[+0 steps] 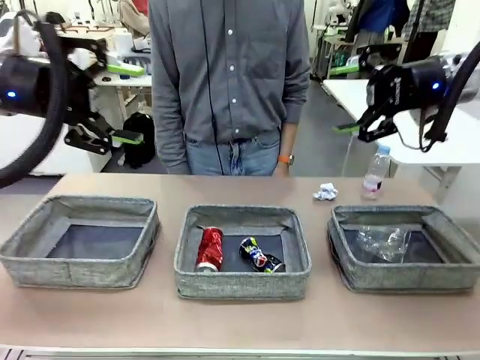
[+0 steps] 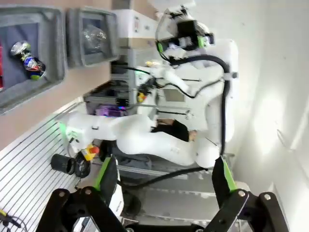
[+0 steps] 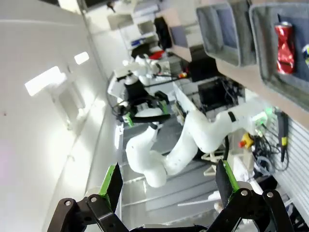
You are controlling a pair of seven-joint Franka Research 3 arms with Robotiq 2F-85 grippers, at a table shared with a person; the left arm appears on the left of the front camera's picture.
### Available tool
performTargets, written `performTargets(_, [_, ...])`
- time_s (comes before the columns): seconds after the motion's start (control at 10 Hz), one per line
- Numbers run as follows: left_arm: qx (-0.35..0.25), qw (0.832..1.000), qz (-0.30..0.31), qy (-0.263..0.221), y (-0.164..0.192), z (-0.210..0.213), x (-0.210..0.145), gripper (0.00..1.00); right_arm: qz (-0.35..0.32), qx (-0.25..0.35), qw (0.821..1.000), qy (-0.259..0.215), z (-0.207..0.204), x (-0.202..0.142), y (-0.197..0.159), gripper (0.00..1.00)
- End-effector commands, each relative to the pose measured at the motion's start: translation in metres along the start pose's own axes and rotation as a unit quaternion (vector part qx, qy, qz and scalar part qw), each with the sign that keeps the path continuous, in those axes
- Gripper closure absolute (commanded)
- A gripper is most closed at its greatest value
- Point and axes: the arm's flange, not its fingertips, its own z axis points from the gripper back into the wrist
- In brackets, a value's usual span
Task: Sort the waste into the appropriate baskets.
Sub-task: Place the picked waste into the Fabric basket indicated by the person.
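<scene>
**On the tan table (image 1: 165, 319): three pieces binned, two lying outside**

Above the table's left end, the left gripper (image 1: 126, 103) hangs high in the air. Its black fingers with green pads are spread as wide as they go, with nothing between them. The left wrist view shows the same wide, empty gap in the left gripper (image 2: 164, 179). The right gripper (image 1: 345, 99) is raised over the right end, equally wide open and holding nothing, and the right wrist view agrees (image 3: 169, 181).

Three shallow rectangular baskets of grey woven fabric with dark bases stand in a row along the near side.
- The left basket (image 1: 75, 271) sits at the left end of the row.
- The middle basket (image 1: 240, 286) holds a dented red drink can (image 1: 210, 249) lying on its side.
- Just beside the red can lies a crushed dark blue-and-yellow can (image 1: 261, 255), a little apart from it.
- The right basket (image 1: 405, 280) contains a crumpled clear plastic cup (image 1: 382, 241).

Beyond the right basket, a small blue-capped water bottle (image 1: 375, 172) stands upright on the bare tabletop. A small white paper wad (image 1: 325, 192) lies near it, towards the middle.

A person in a grey button shirt (image 1: 229, 82) stands at the far edge, behind the middle basket, arms down.
</scene>
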Motion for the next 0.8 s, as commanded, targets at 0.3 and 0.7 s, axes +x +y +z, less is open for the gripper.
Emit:
performTargets(0.3, [0.0,1.0,0.0,0.0,0.0,0.0,0.0,0.0,-0.008,-0.008,1.0,0.015,-0.008,0.001,-0.003,0.0])
performTargets(0.7, [0.0,1.0,0.0,0.0,0.0,0.0,0.0,0.0,-0.008,-0.008,1.0,0.015,-0.008,0.001,-0.003,0.0])
